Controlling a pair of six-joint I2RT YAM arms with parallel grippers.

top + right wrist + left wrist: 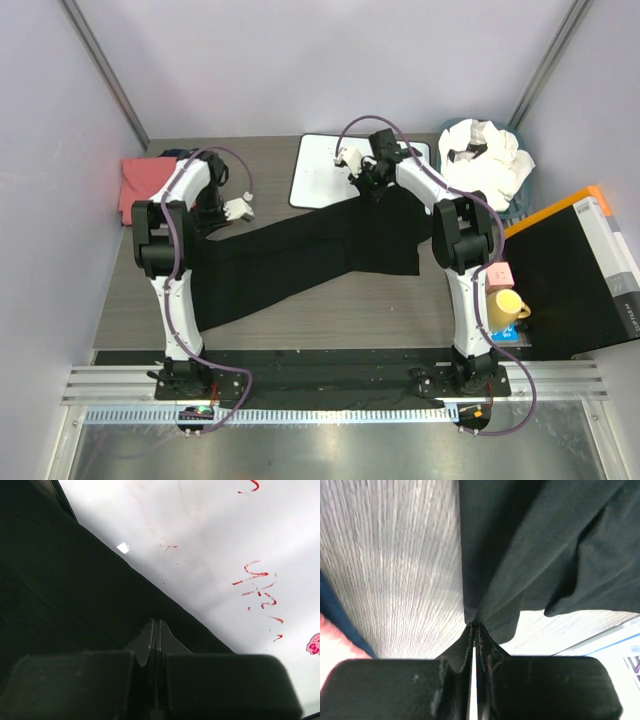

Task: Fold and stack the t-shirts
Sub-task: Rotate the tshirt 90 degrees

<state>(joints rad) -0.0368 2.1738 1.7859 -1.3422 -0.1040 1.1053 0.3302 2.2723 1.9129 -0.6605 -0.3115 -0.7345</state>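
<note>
Nearest, on the right side of the table (300,325) beside the right arm: a yellow cup (507,305), a small pink block (501,275) just behind it, and a black mat (560,265) with an orange edge further right.

Across the middle of the table: the black t-shirt (300,255), drawn out into a long band from near left to far right, its lower edge trailing toward the near left.

Gripped at its left end by the left claw (214,222), clamped fully closed on a bunched edge of the cloth, with wood-grain table showing below in the left wrist view.

Gripped at its far right end by the right claw (368,188), likewise closed tight on the hem, just over the white board (325,165). Red scribbles (257,582) on that board in the right wrist view.

Farther back, at the far left: the coral-pink t-shirt (143,183), lying behind the left arm.

At the far right corner: a basket (522,203) heaped with white t-shirts (485,160).
</note>
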